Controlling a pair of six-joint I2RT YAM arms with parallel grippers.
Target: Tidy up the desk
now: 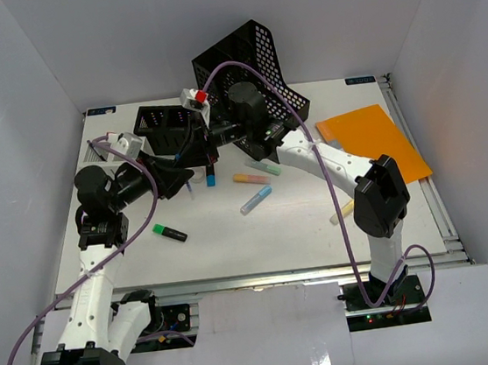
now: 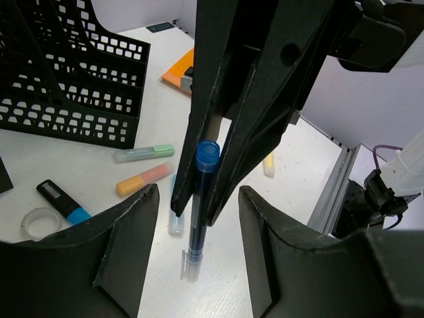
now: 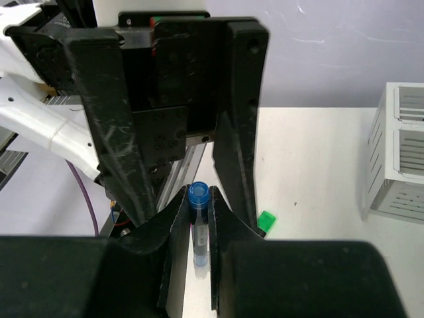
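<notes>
Brightly and evenly lit from overhead, with only soft, short shadows on the desk [image 1: 259, 238] beneath both claws. Slightly out of focus and near black at the left claw [image 2: 199, 195] itself, sharp just beyond on the blue-capped pen [image 2: 206, 156]. Underexposed around the right claw [image 3: 199, 202], with a cool violet cast on the wall [image 3: 331, 53] behind it.

On the desk [image 1: 260, 242], a mesh file rack [image 1: 256, 58] stands at the back. A folder [image 1: 380, 140] lies right, highlighters [image 1: 252, 179] mid-desk, a marker [image 1: 170, 233] front-left, and a pen [image 2: 197, 225] is above the surface.
</notes>
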